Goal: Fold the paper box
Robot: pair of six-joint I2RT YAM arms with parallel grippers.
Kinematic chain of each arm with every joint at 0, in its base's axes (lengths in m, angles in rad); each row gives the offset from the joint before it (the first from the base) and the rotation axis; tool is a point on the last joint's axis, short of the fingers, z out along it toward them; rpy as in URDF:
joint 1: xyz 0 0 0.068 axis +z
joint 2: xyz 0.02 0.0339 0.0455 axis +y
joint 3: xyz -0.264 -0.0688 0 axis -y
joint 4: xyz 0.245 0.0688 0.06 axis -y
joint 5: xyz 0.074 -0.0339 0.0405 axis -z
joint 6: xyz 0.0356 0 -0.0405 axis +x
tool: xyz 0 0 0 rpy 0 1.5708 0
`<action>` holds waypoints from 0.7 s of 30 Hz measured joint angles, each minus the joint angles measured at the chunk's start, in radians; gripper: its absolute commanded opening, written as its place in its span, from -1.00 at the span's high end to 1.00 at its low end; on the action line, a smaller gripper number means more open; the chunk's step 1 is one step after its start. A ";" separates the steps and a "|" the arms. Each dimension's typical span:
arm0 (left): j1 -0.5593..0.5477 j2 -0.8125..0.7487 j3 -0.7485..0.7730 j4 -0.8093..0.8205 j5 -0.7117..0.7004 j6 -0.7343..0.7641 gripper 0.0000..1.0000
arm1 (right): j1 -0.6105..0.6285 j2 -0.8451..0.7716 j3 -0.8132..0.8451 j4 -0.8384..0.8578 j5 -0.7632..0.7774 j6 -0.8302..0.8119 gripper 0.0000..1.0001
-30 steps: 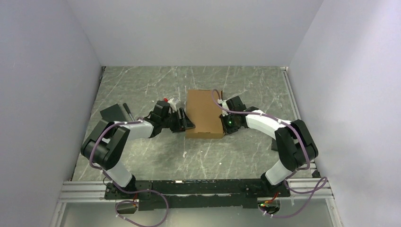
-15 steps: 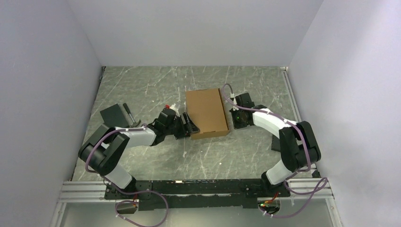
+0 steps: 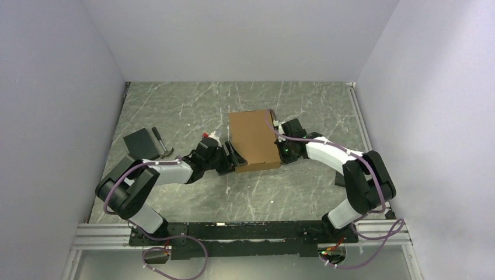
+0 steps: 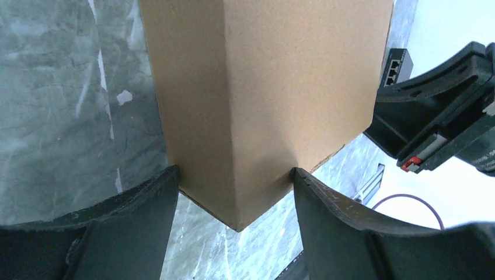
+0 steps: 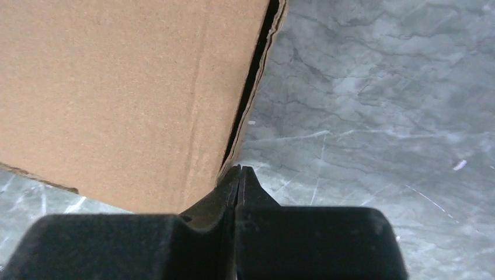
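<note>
The paper box (image 3: 253, 139) lies closed on the marble table, a brown cardboard block at mid-table. My left gripper (image 3: 232, 158) stands open at its near left corner. In the left wrist view that corner of the paper box (image 4: 262, 87) pokes between the spread fingers of the left gripper (image 4: 235, 175), and both fingertips (image 4: 169, 181) touch its two faces. My right gripper (image 3: 282, 153) is shut and empty at the box's near right side. In the right wrist view the right gripper (image 5: 239, 170) sits against the slit edge of the paper box (image 5: 117, 87).
A black pad (image 3: 139, 142) and a small hammer (image 3: 157, 137) lie at the left. A small dark block (image 3: 340, 178) sits by the right arm's elbow. The right arm's black wrist (image 4: 443, 111) shows beyond the box. White walls enclose the table on three sides.
The box has turned and slid a little toward the near side. My left gripper followed to its near left corner and widened. The right gripper swung out, then came back to the box's right side.
</note>
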 measured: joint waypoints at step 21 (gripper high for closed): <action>-0.076 -0.157 -0.027 -0.028 -0.148 0.025 -0.96 | -0.120 -0.065 0.028 0.004 0.100 -0.014 1.00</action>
